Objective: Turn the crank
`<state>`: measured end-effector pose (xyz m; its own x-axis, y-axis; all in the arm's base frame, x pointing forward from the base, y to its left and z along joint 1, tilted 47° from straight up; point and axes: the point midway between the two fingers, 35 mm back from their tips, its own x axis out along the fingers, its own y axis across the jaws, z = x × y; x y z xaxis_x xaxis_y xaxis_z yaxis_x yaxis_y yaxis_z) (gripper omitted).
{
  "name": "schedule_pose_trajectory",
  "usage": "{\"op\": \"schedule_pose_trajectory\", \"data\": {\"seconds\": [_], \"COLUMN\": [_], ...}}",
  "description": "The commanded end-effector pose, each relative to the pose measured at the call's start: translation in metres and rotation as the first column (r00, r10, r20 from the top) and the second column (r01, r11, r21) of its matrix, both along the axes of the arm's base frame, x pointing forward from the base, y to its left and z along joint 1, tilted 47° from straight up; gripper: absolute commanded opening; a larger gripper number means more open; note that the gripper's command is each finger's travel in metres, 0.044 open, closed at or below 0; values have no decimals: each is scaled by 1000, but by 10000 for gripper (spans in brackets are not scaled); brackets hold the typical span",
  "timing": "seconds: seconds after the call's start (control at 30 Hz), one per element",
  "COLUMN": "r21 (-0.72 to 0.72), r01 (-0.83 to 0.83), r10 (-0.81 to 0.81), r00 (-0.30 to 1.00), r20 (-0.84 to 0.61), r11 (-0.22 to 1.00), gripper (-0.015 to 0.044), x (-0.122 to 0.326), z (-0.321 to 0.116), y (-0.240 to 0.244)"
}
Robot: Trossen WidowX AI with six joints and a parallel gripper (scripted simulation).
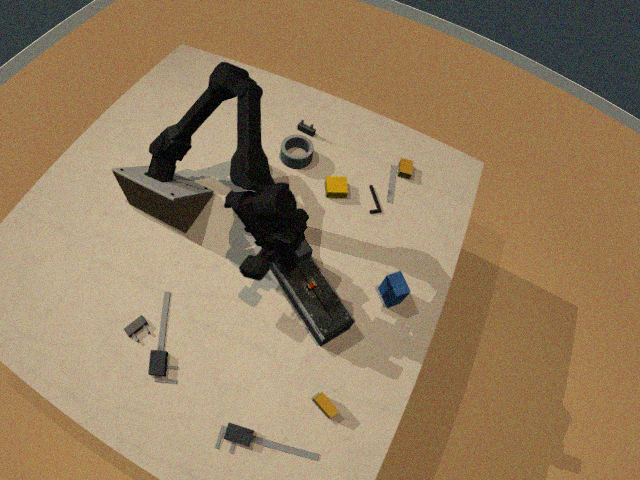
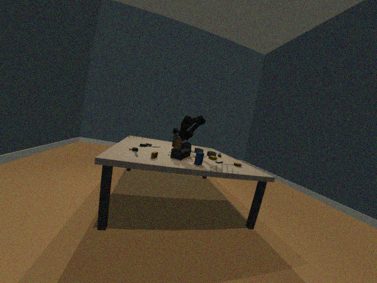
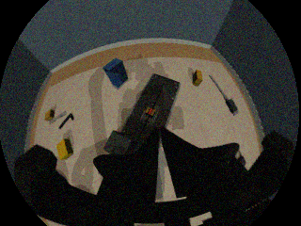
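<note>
The dark, long machine (image 1: 333, 316) (image 2: 178, 153) (image 3: 164, 90) stands on the table with a slot along its top. Its red pointer (image 1: 311, 285) (image 3: 150, 112) sits close to the small brass marks; whether it is exactly level is too small to tell. A dark grey block (image 3: 118, 142) is at the machine's end nearer the arm. My gripper (image 3: 158, 130) is shut, its tips together low over that end of the machine. The crank handle is not made out; the hand and fingers hide that area, and nothing shows between the fingertips.
A blue block (image 1: 394, 289) (image 2: 199, 158) (image 3: 116, 73) stands beside the machine. A yellow block (image 1: 337, 187) (image 3: 65, 149) and a grey ring (image 1: 296, 162) lie on one side. An orange block (image 1: 325, 405) (image 3: 198, 77) and two caliper-like tools (image 1: 158, 362) (image 1: 239, 435) lie on the other.
</note>
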<state>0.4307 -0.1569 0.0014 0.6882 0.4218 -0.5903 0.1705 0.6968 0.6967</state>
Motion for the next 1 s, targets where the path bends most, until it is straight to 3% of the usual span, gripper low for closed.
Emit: {"op": "schedule_pose_trajectory", "data": {"seconds": [0.0,0.47,0.97], "r21": [-1,0,0], "r01": [1,0,0], "r10": [-1,0,0], "r00": [1000,1000,1000], "r20": [0,0,0], "r11": [1000,1000,1000], "gripper": [0,0,394], "x": [0,0,0], "z": [0,0,0], "y": [0,0,0]}}
